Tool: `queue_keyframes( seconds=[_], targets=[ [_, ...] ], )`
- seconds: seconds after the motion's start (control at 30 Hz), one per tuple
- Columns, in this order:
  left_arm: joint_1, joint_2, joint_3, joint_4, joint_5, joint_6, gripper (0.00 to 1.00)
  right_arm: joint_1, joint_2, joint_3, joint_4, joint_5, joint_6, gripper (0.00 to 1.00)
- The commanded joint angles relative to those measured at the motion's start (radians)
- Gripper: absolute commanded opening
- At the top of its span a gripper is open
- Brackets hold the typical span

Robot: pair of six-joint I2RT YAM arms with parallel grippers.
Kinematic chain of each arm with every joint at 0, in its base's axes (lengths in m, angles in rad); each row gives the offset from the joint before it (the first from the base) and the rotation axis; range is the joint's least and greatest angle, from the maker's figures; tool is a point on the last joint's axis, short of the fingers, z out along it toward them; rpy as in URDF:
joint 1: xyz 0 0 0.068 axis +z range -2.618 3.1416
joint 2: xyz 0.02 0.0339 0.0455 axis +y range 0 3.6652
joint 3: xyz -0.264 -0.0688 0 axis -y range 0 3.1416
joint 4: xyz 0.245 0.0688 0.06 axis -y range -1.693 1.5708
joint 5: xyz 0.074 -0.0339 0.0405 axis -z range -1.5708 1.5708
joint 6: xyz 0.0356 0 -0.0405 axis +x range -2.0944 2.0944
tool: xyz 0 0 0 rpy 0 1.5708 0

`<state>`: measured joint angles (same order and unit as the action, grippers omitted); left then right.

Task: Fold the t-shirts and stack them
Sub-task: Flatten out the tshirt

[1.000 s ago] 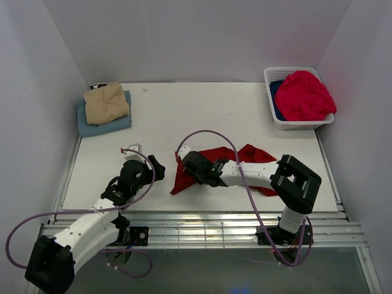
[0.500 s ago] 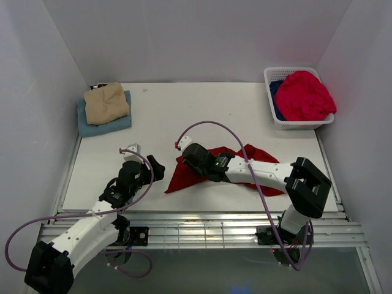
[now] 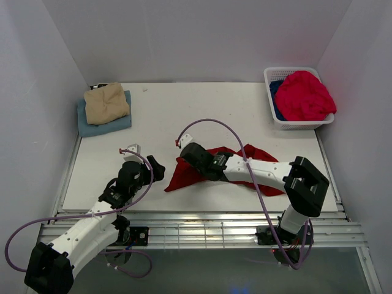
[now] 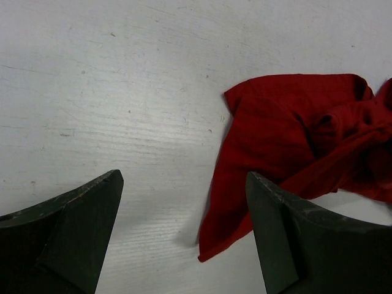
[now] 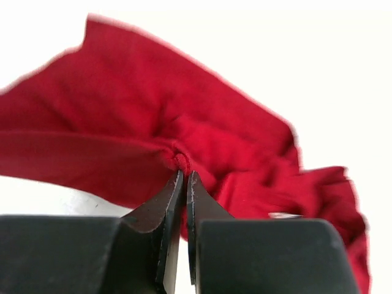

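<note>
Right claw (image 5: 185, 174) pinches shirt (image 5: 116, 116), white table (image 3: 202, 110).

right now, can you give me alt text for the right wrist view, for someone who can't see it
The right gripper is shut on a pinched fold of the dark red t-shirt. The rest of the cloth spreads rumpled behind it over the white table.

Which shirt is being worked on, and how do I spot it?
Look at the middle of the white table, between the two arms. The dark red t-shirt lies crumpled there, pinched in the right pincer. Only it lies loose: the brighter pinkish-red shirt fills the basket, the tan shirt sits on the light blue shirt far left.
</note>
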<state>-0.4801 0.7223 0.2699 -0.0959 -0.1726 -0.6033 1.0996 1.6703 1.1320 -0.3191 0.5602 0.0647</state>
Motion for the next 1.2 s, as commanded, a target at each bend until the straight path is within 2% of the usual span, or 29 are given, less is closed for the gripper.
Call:
queue_keyframes(
  seconds=[0.0, 0.17, 0.4, 0.57, 0.73, 0.83, 0.93, 1.1, 1.17],
  targets=[
    [-0.003, -0.011, -0.003, 0.024, 0.022, -0.004, 0.91, -0.030, -0.127, 0.158, -0.038, 0.153, -0.028, 0.08],
    [-0.003, -0.024, 0.000, 0.027, 0.030, -0.007, 0.91, -0.056, -0.225, 0.352, -0.135, 0.308, -0.062, 0.08],
    [-0.003, -0.035, 0.008, 0.027, 0.038, -0.009, 0.91, -0.084, -0.423, 0.416, -0.164, 0.498, -0.137, 0.08],
    [-0.003, -0.049, 0.006, 0.036, 0.045, -0.024, 0.91, -0.089, -0.471, 0.428, -0.164, 0.468, -0.120, 0.08],
    [-0.003, -0.047, -0.018, 0.088, 0.085, -0.038, 0.91, -0.089, -0.411, 0.451, -0.129, 0.294, -0.072, 0.08],
    [-0.003, 0.009, -0.054, 0.292, 0.157, -0.035, 0.91, -0.089, -0.339, 0.486, -0.129, 0.285, -0.072, 0.08],
    [-0.003, 0.149, -0.048, 0.422, 0.209, -0.013, 0.90, -0.089, -0.314, 0.480, -0.115, 0.296, -0.072, 0.08],
    [-0.006, 0.440, 0.012, 0.544, 0.237, 0.019, 0.83, -0.089, -0.363, 0.410, -0.094, 0.326, -0.072, 0.08],
    [-0.006, 0.497, 0.032, 0.587, 0.240, 0.020, 0.80, -0.089, -0.397, 0.384, -0.094, 0.334, -0.072, 0.08]
  ],
)
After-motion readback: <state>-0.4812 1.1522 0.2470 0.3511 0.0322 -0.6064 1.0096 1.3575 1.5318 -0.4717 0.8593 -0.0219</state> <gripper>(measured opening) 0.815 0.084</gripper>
